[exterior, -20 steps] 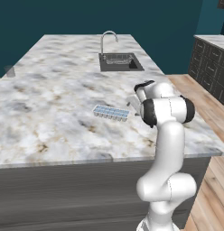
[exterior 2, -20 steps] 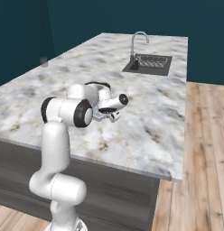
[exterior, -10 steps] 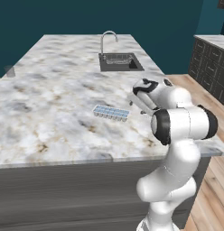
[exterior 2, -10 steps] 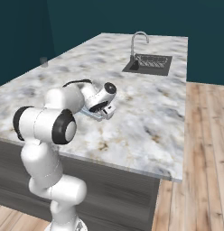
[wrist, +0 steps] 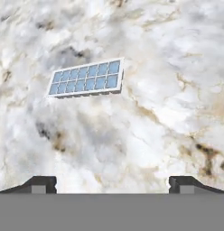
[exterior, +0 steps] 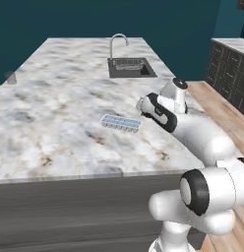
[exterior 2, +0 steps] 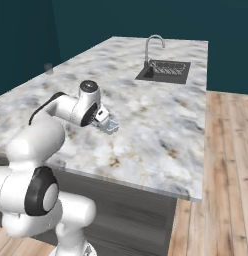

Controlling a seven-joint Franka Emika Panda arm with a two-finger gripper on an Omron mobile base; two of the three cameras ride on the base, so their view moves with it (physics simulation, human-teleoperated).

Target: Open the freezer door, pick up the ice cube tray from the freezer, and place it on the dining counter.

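Surface: the dining counter [exterior: 55, 113] is spanning the kitchen, with a sink [exterior: 130, 68] and a faucet [exterior: 116, 42] at its far end.
Ice cube tray: the ice cube tray [wrist: 86, 77] is lying flat on the marble, clear of the fingers.
Gripper: the gripper [wrist: 111, 184] is hanging above the slab with jaws spread wide, gripping nothing.

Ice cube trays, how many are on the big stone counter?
1. The ice cube tray lies flat on the marble dining counter, near the front edge, on the near side of the sink. No other tray shows.
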